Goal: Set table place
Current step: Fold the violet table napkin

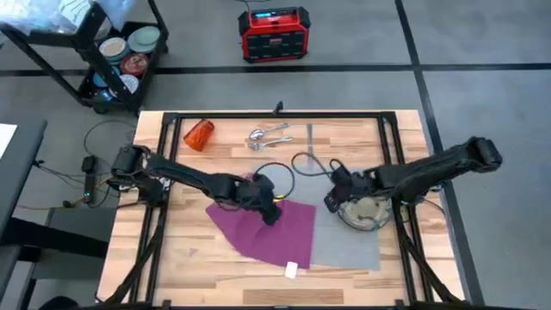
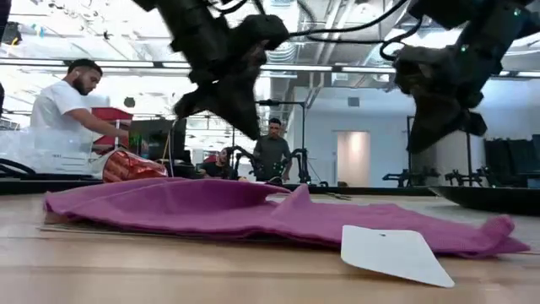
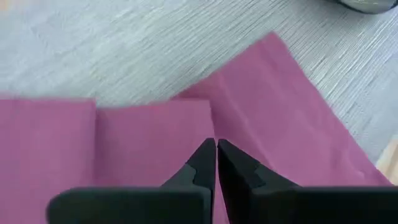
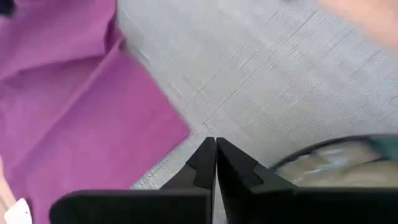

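Left tool (image 1: 272, 213), fingers together, above magenta napkin (image 1: 267, 231)

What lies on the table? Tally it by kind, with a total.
Placemat: 1
Napkin: 1
Plate: 1
Orange cup: 1
White card: 1
Cutlery pile: 1 (pieces too small to count)
Total: 6, the pile counted as one.

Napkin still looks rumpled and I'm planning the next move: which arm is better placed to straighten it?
Left. The left gripper, fingers shut, hangs right over the napkin, which overlaps the placemat. The right gripper is shut beside the plate.
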{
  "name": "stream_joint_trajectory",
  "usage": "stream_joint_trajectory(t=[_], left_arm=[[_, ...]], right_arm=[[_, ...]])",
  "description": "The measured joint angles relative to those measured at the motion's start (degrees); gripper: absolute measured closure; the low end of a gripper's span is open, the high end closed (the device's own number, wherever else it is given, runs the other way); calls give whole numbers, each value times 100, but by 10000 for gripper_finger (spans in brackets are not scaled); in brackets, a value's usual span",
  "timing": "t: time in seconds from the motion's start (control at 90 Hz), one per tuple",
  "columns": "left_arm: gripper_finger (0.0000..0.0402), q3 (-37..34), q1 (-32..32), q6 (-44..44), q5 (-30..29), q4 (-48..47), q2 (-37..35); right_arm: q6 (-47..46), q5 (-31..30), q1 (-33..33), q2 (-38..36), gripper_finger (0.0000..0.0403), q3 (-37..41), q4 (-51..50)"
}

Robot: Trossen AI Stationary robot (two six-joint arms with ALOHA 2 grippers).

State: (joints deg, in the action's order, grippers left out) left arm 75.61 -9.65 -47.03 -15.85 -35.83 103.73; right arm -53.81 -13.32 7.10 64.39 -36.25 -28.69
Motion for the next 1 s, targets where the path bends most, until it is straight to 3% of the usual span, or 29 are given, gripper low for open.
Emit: stream_joint_trajectory(t=[0.122, 0.189, 0.278, 0.422, 0.522, 0.667, 0.778, 0.867, 1.0], left_arm=[[401, 1292, 3, 712, -376, -1925, 945], [401, 1895, 20, 935, -408, -2488, 1354], [400, 2529, 31, 1093, -323, -2672, 1682], [369, 3245, 80, 1483, 250, -2150, 1837], [328, 3364, 114, 1473, 262, -1949, 1799], [261, 3128, 255, 958, 847, -1933, 1833], [219, 3029, 361, 425, 845, -1953, 1835], [212, 3029, 460, 234, 675, -2046, 1835], [233, 3029, 549, 244, 375, -2048, 1835]], right_arm=[[324, 22, -188, -408, 403, 0, -350], [458, 39, -267, -551, 403, 0, -503], [655, 40, -373, -713, 403, 0, -703], [1113, 100, -527, -987, 389, 0, -854], [1454, 144, -582, -1194, 357, 0, -867], [1699, 253, -574, -1435, 294, 0, -885], [1740, 252, -584, -1507, 242, 0, -1031], [1792, 152, -649, -1492, 207, 0, -1198], [1935, 146, -801, -1442, 179, 0, -1329]])
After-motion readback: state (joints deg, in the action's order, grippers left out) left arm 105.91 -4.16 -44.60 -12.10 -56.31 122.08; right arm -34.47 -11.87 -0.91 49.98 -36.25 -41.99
